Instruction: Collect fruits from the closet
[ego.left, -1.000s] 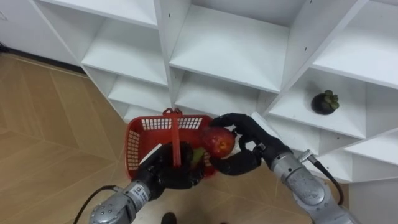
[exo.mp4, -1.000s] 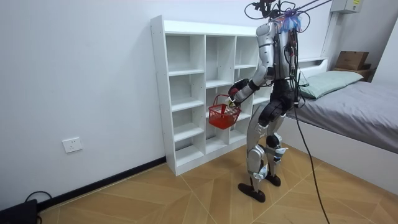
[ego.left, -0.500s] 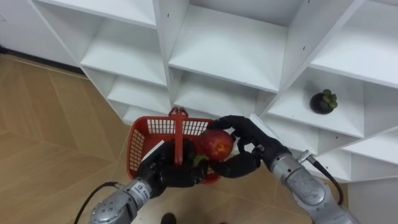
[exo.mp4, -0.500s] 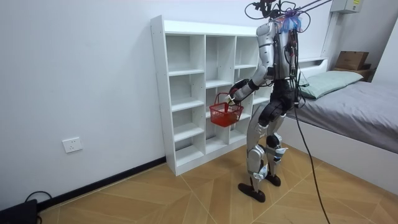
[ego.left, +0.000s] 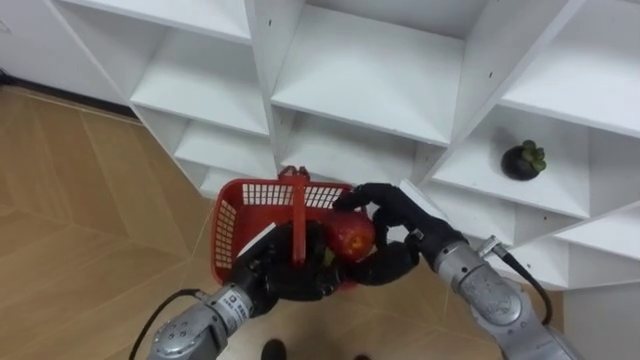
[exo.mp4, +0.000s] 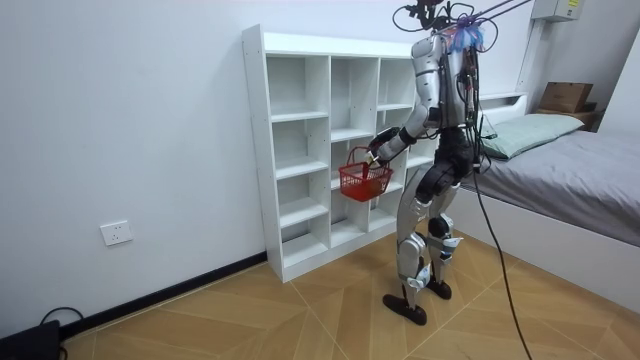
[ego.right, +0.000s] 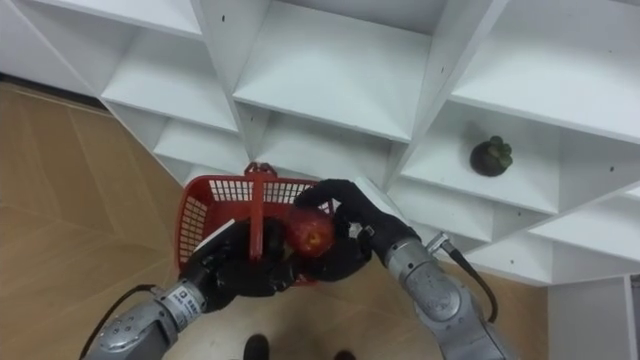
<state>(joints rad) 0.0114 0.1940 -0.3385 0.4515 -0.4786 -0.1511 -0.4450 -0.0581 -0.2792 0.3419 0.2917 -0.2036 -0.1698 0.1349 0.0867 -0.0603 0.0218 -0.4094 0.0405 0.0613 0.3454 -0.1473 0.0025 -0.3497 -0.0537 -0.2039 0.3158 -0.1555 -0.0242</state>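
While the left hand (ego.left: 280, 280) clamps the basket (ego.left: 228, 225) handle, the right hand (ego.left: 405, 225) grips an apple (ego.left: 352, 236) over its right rim. Next, I'd say, drop it in, then go for the dark fruit (ego.left: 523, 160).

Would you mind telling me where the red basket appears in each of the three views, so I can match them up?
Left eye view: red basket at lower centre, its handle gripped by the left hand, the right hand holding a red apple over it.
Right eye view: lower centre-left, below the shelves.
Room view: centre, hanging in front of the robot.
Shared landmark: the white shelf unit right behind the basket.
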